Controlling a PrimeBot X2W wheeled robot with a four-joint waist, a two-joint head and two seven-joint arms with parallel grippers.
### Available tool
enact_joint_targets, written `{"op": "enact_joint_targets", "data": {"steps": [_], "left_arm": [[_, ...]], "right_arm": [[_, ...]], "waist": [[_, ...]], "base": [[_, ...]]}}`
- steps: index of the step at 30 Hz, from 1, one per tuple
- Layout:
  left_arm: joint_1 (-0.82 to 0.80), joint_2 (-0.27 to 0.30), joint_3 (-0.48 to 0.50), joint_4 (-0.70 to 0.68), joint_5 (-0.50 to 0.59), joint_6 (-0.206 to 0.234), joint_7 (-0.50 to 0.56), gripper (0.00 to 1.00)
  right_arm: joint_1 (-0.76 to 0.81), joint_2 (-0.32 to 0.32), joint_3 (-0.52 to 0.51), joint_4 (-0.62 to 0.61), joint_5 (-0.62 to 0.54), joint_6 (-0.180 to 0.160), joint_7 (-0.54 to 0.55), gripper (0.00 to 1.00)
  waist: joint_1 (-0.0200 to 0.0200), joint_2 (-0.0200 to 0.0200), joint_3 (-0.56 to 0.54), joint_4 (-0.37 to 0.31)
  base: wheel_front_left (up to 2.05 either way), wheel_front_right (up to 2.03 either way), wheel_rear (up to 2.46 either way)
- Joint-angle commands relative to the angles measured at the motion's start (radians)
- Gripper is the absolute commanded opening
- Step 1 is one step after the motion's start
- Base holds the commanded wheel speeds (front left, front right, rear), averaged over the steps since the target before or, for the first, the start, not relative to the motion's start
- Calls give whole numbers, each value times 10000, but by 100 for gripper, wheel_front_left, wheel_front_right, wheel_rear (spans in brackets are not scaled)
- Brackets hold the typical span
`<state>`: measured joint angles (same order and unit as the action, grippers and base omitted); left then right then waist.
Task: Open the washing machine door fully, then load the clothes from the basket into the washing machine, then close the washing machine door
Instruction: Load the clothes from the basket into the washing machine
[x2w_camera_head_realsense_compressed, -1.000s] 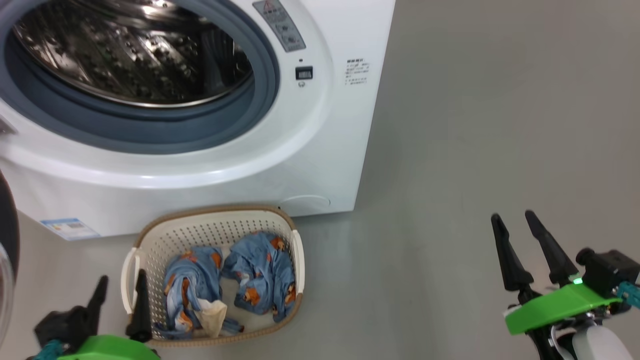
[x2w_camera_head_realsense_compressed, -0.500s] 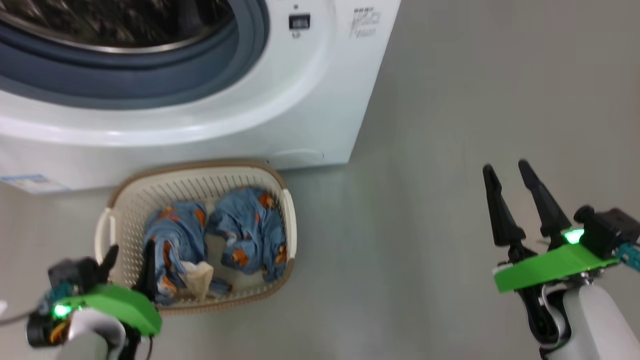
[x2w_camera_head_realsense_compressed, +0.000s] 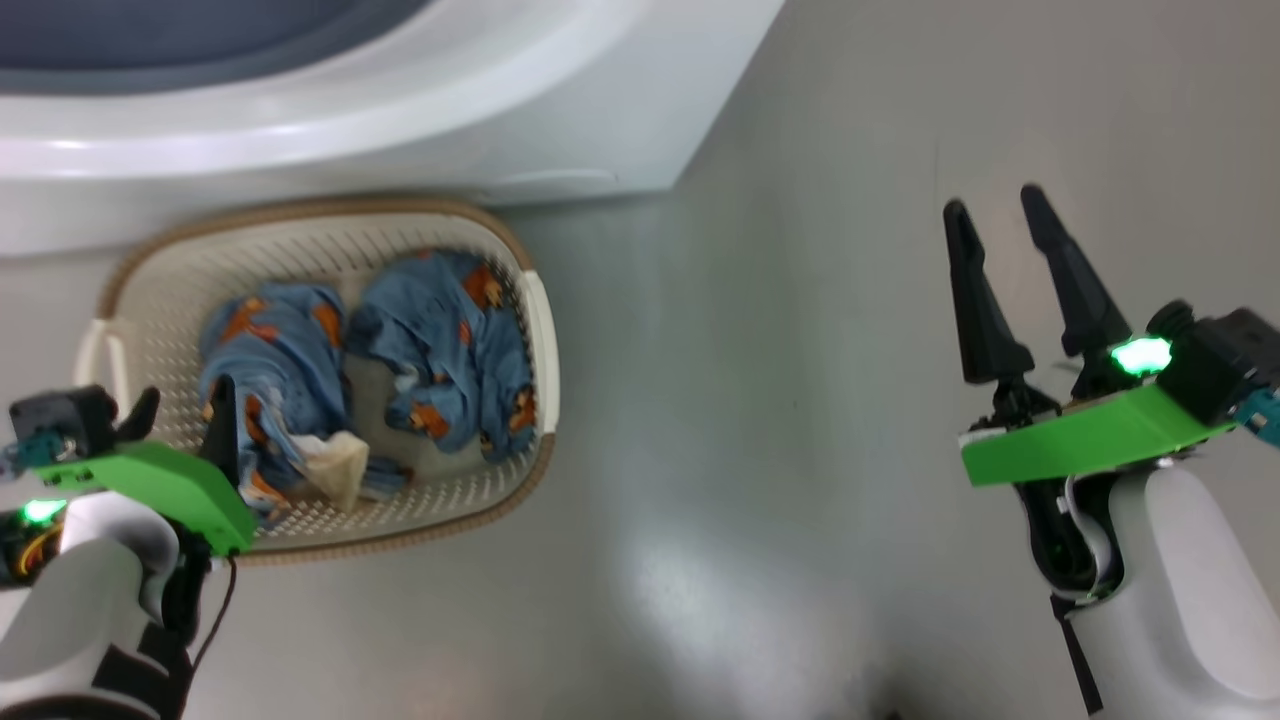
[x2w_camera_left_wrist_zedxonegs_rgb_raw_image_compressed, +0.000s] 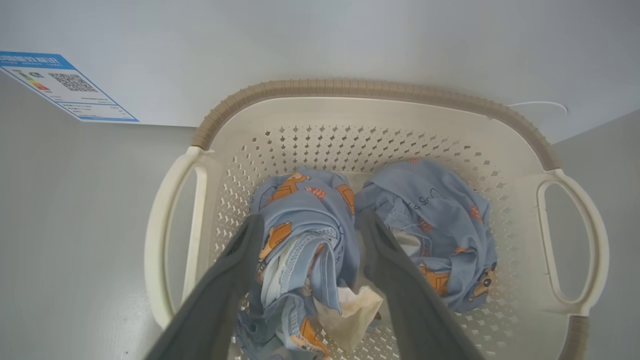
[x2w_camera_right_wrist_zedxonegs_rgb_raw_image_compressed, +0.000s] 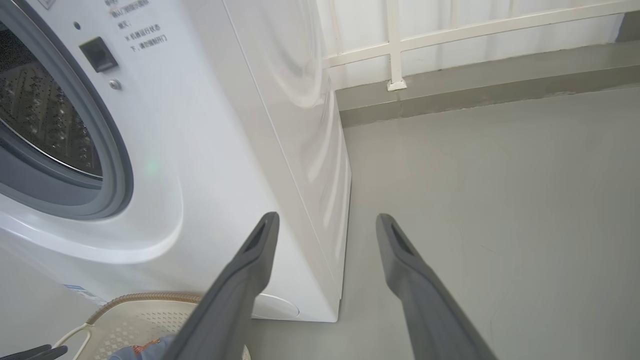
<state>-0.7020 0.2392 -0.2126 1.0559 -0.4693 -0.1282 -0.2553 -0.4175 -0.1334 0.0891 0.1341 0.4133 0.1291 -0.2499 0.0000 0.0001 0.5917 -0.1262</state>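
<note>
Loading step, I judge: my left claw (x2w_camera_left_wrist_zedxonegs_rgb_raw_image_compressed: 310, 217) hangs wide open and empty over the clothes (x2w_camera_left_wrist_zedxonegs_rgb_raw_image_compressed: 430, 200) in the basket (x2w_camera_left_wrist_zedxonegs_rgb_raw_image_compressed: 370, 89), the washing machine (x2w_camera_right_wrist_zedxonegs_rgb_raw_image_compressed: 225, 125) just behind it, so next I must sink and close on a garment, while my right claw (x2w_camera_head_realsense_compressed: 992, 203) waits open and empty well right of the basket.

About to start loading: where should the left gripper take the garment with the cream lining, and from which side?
Grip the garment with the cream lining at its raised, bunched blue middle, coming straight down from above: the basket walls block the sides, and the open left gripper straddles that hump. Probably skip the loose cream flap.
</note>
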Motion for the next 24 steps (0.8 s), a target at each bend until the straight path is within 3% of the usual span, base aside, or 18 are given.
{"op": "enact_joint_targets", "data": {"steps": [1,24], "left_arm": [[-255,480,63,163,-177,-25,-65,100],[-2004,1123,-1889,1967,-1447,-25,2,100]], "right_arm": [[-84,41,212,-325,-154,16,-118,100],[-544,347,486,-569,-197,16,-118,100]], "waist": [[0,-1,909,-310],[0,-1,2210,-833]], "base": [[0,0,0],[0,0,0]]}}
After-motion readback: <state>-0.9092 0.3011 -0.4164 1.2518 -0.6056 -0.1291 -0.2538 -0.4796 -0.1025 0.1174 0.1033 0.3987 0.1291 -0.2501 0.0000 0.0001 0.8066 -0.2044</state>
